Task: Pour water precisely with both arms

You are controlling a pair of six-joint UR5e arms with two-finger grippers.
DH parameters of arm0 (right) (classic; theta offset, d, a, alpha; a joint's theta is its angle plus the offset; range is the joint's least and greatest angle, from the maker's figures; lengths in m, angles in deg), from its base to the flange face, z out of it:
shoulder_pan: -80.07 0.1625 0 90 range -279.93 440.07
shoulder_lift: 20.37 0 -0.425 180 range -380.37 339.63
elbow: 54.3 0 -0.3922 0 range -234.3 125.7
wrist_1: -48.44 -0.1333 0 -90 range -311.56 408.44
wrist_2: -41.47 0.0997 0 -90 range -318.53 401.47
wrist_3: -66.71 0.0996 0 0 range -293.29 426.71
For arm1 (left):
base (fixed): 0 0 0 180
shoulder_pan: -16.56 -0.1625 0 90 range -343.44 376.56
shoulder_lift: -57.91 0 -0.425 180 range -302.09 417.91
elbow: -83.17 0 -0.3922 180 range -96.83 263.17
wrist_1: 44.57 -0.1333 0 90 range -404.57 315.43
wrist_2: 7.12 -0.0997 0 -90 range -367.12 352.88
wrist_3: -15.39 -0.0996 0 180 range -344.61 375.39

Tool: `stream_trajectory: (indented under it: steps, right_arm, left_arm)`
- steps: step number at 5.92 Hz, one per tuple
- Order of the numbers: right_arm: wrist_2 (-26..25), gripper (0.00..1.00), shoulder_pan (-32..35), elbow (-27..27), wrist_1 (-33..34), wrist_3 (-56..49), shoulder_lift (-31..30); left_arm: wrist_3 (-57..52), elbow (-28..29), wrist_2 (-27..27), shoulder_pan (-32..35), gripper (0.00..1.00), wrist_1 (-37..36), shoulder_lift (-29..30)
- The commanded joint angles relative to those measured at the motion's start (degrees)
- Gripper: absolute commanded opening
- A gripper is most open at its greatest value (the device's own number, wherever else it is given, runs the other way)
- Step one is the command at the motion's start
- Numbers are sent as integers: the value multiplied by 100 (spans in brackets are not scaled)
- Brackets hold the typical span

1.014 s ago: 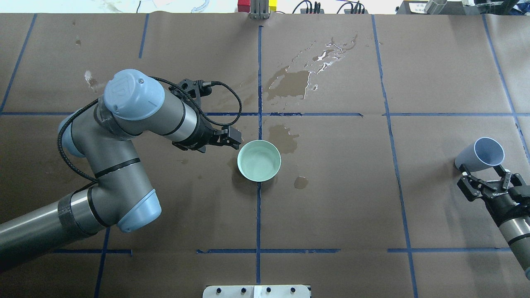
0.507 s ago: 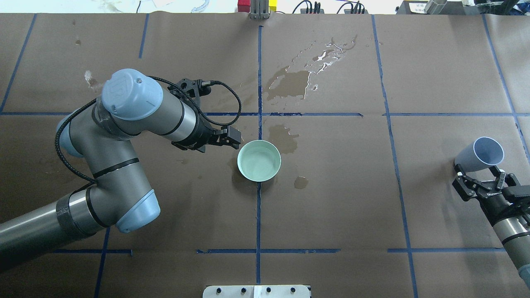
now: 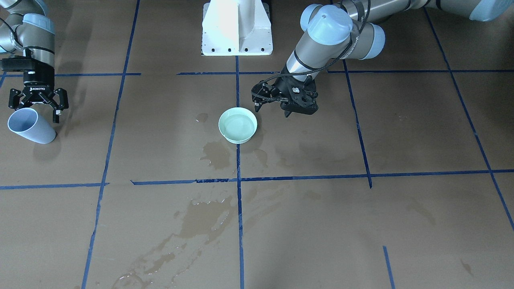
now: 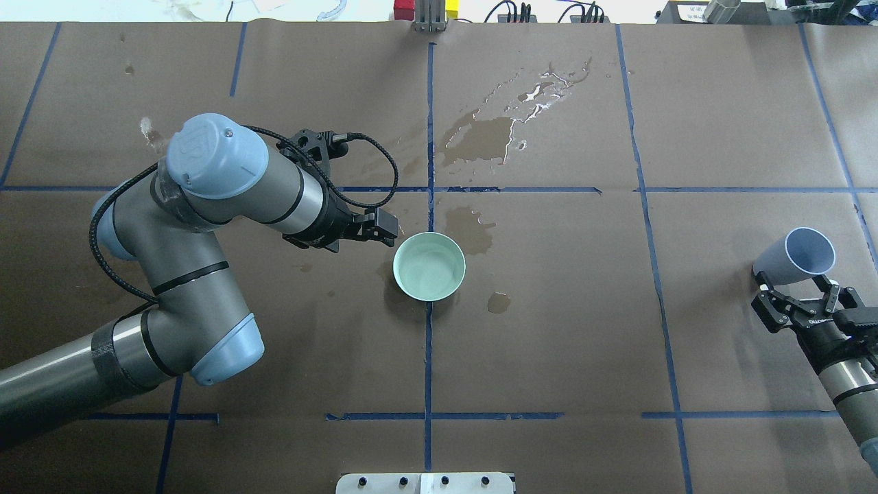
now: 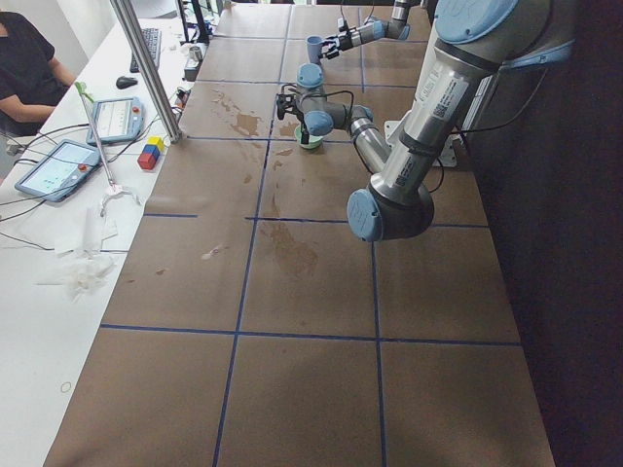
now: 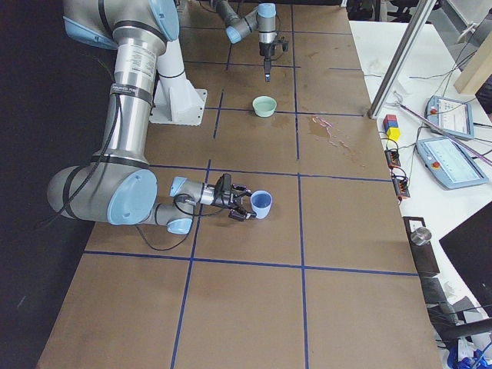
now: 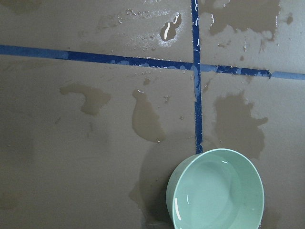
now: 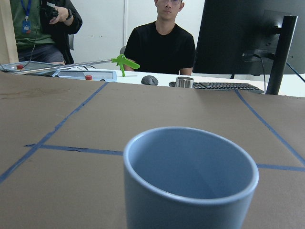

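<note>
A mint-green bowl (image 4: pixel 398 278) stands at the table's middle, with clear water (image 4: pixel 429 267) pooled in it; the front view shows the water (image 3: pixel 237 126) too. My left gripper (image 4: pixel 384 230) hovers just left of the bowl, apart from it, and looks open and empty. In the left wrist view the bowl (image 7: pixel 174 200) sits at the lower right and no fingers show. A pale blue cup (image 4: pixel 796 257) stands empty at the far right. My right gripper (image 4: pixel 796 288) is open, its fingers flanking the cup's near side. The cup (image 8: pixel 190 176) fills the lower middle of the right wrist view.
Dark wet spill patches (image 4: pixel 480 137) lie beyond the bowl, with smaller ones (image 4: pixel 499 302) beside it. Blue tape lines grid the brown table. The white pedestal (image 3: pixel 237 28) stands at the robot's edge. People sit past the far edge, with tablets and coloured blocks (image 5: pixel 149 154).
The left arm has stayed beside the bowl. The right gripper has stayed at the cup's near side. Bowl and cup have not moved.
</note>
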Motion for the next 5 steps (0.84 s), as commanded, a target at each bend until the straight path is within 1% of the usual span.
stream_trajectory:
  steps: [1, 5]
  right_arm:
    - [-11, 99, 1, 12, 3, 0, 2]
    - [6, 99, 97, 56, 3, 0, 11]
  left_arm:
    - [0, 0, 0, 1, 99, 0, -18]
    - [0, -9, -9, 1, 99, -18, -27]
